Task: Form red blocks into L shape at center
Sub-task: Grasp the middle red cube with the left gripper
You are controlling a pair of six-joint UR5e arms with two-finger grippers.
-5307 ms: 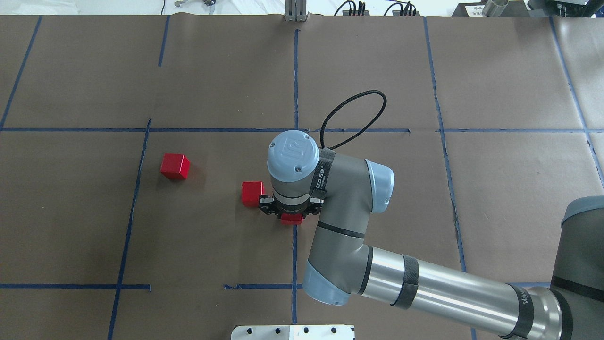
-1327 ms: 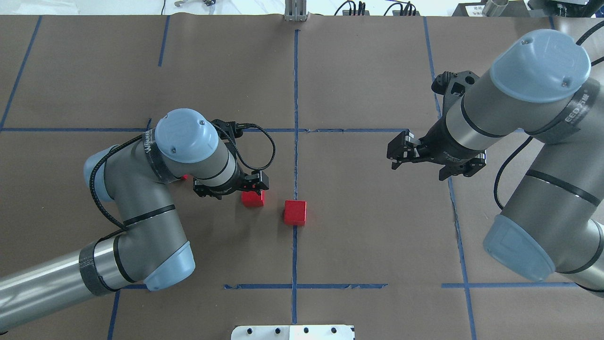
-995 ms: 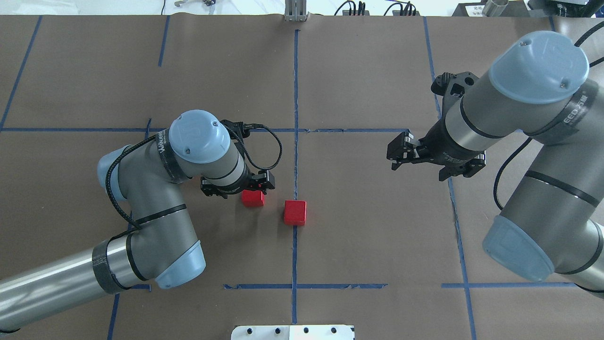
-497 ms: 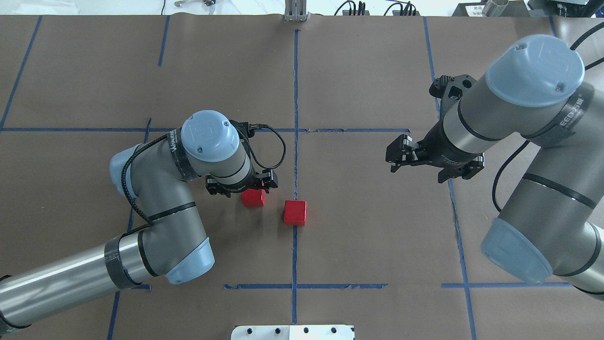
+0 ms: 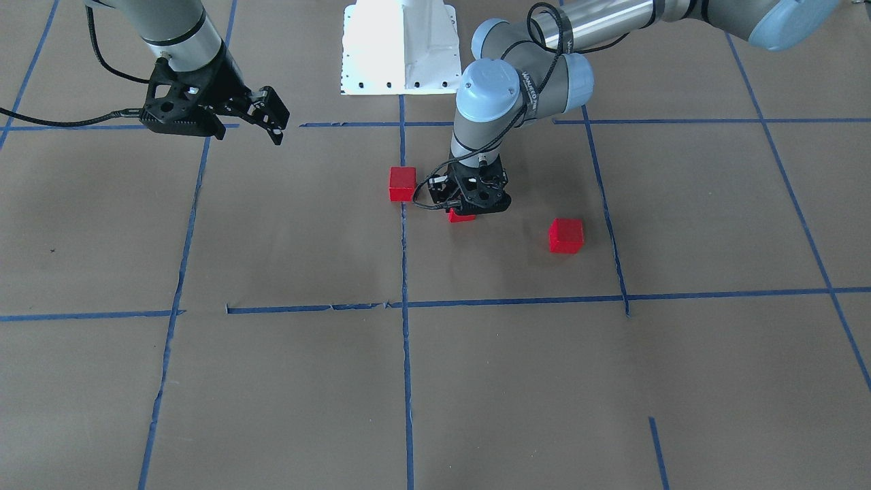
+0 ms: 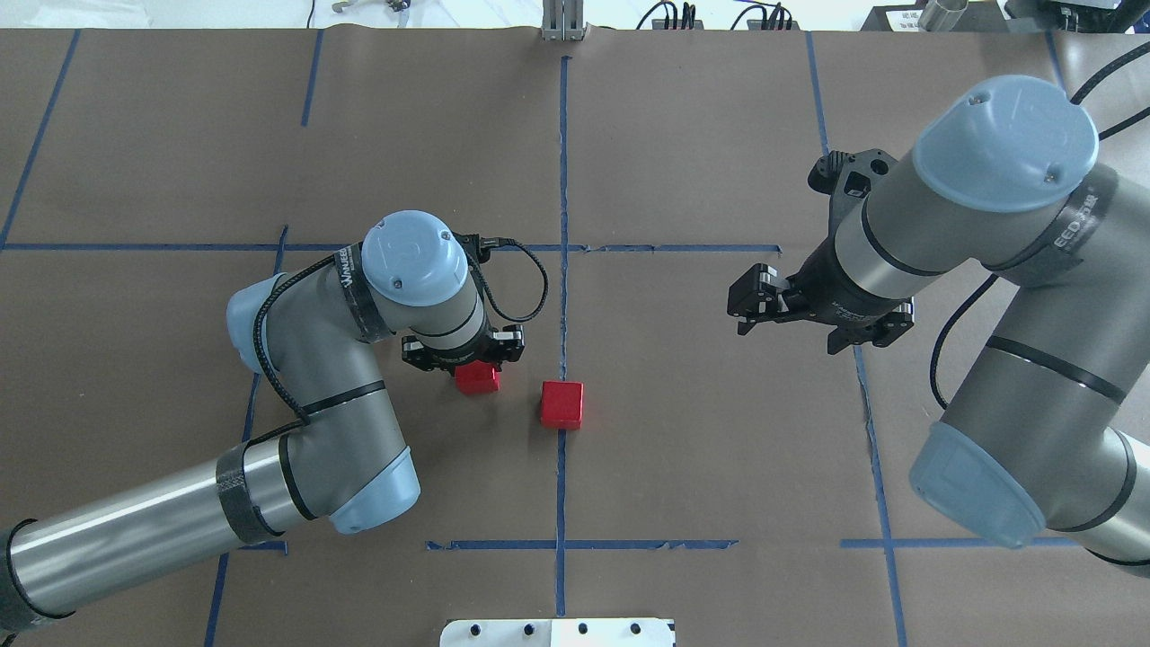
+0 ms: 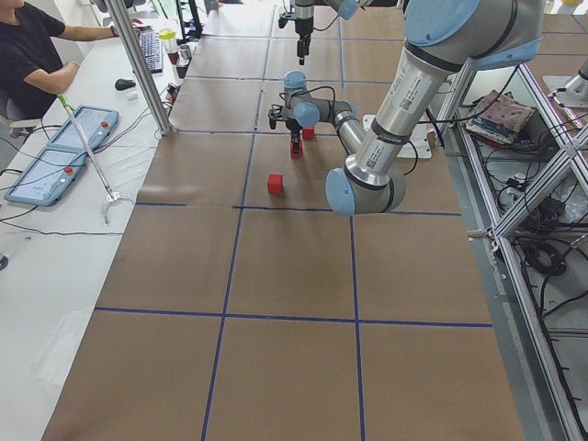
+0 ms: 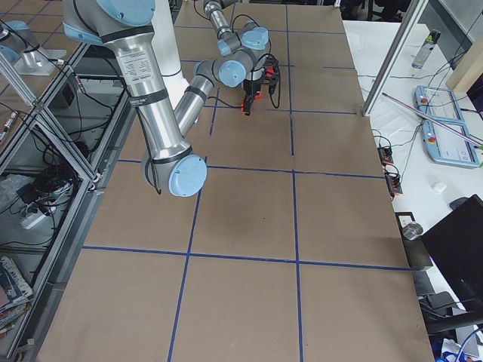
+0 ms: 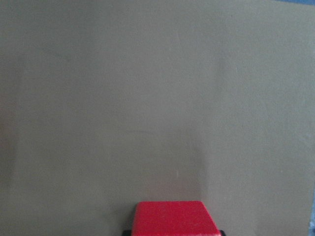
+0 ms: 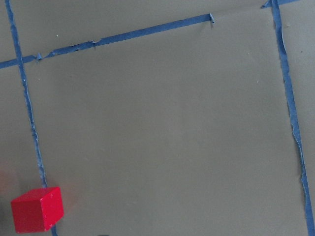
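My left gripper (image 5: 465,212): down astride a small matte red cube (image 6: 476,380); I could not tell whether it gripped.
Obstruction: my left wrist (image 6: 449,323) hid part of that cube from overhead.
My right gripper (image 6: 740,313): jaws wide, empty, well apart.
Second red cube (image 6: 561,404): on the central blue tape line (image 6: 563,180).
Third red cube (image 5: 566,235): apart, on brown paper (image 5: 286,224).

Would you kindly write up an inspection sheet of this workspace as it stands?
Surface: brown paper with a blue tape grid, ragged in places.
Job's things: three red cubes, apart, no L yet: centre block on the central line; second block beside it; third block farther off on the left arm's side.
Clutter: nothing seen.
Grippers: left gripper down over the second block, grip cannot be told; right gripper open, empty, raised aside.
Cables: black cable looped at the left wrist.
Surroundings: white base plate; person seated at a side desk.
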